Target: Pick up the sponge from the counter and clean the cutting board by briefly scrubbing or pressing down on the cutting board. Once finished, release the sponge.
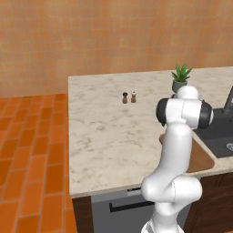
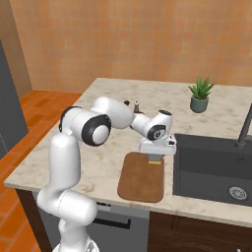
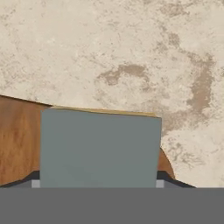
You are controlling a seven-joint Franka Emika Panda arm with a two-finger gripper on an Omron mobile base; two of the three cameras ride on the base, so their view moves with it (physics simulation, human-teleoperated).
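My gripper [image 2: 156, 155] hangs over the far edge of the brown cutting board [image 2: 141, 181] and is shut on the sponge [image 2: 156, 159]. In the hand view the sponge [image 3: 100, 146] sits between the fingers. Its grey-green top faces the camera, and a thin yellow strip shows along its far edge. The board [image 3: 17, 140] lies under it, with a rounded corner just to the right. The marbled counter [image 3: 109, 43] spreads beyond. The sponge looks low, at or close to the board's surface. In the left base view my own arm hides the gripper, and part of the board [image 1: 201, 159] shows.
A dark sink basin [image 2: 216, 167] with a faucet [image 2: 244, 125] lies directly right of the board. A potted plant [image 2: 200, 96] stands at the back of the counter. Two small shakers [image 1: 129, 97] stand mid-counter. Orange tiled floor [image 1: 32, 150] lies to the left.
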